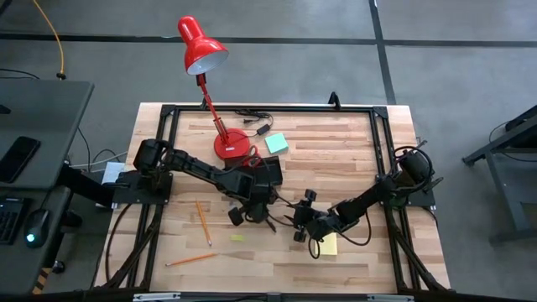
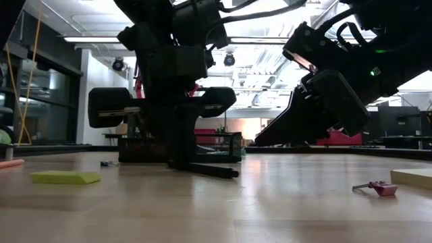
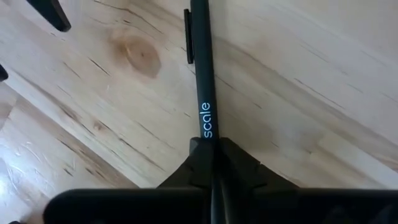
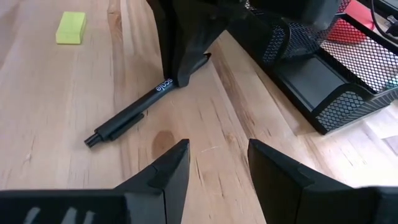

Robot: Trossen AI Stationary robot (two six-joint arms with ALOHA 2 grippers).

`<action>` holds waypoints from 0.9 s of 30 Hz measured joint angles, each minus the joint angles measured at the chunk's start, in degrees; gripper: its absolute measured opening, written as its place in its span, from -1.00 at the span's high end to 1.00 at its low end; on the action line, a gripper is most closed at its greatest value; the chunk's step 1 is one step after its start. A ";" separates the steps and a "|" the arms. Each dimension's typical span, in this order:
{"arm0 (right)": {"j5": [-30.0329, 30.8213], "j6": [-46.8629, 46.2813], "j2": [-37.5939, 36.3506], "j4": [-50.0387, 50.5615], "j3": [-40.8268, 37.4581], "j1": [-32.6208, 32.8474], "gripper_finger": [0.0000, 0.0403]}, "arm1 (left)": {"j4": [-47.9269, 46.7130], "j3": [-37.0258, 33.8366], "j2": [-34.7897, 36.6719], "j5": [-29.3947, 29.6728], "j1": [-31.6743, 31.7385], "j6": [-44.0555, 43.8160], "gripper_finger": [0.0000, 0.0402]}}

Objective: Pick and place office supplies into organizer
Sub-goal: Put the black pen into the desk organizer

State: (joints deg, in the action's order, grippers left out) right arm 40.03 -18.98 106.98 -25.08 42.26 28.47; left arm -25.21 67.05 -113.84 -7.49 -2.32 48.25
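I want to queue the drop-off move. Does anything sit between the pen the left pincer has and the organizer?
Nothing visible does. The left pincer is shut on the black pen on the table, and only bare wood lies between it and the mesh organizer.

Black pen (image 4: 127,115) marked "scale" lies flat on the wood, one end pinched between dark fingers. Mesh organizer (image 4: 323,87) – black, low-walled – sits just beyond it. Yellow-green piece (image 4: 71,28) lies apart on the table. Two orange pencils (image 1: 202,220) near the front-left; teal pad (image 1: 277,143) by the lamp, yellow pad (image 1: 329,244) front-right.
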 joint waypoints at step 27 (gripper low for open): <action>3.28 1.05 -0.02 0.91 0.00 0.02 0.25 | -2.90 -0.20 4.68 7.30 -2.85 2.29 0.99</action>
State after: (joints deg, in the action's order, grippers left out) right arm 43.31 -17.94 106.96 -24.17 42.26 28.49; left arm -28.11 66.85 -109.16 -0.19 -5.17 50.54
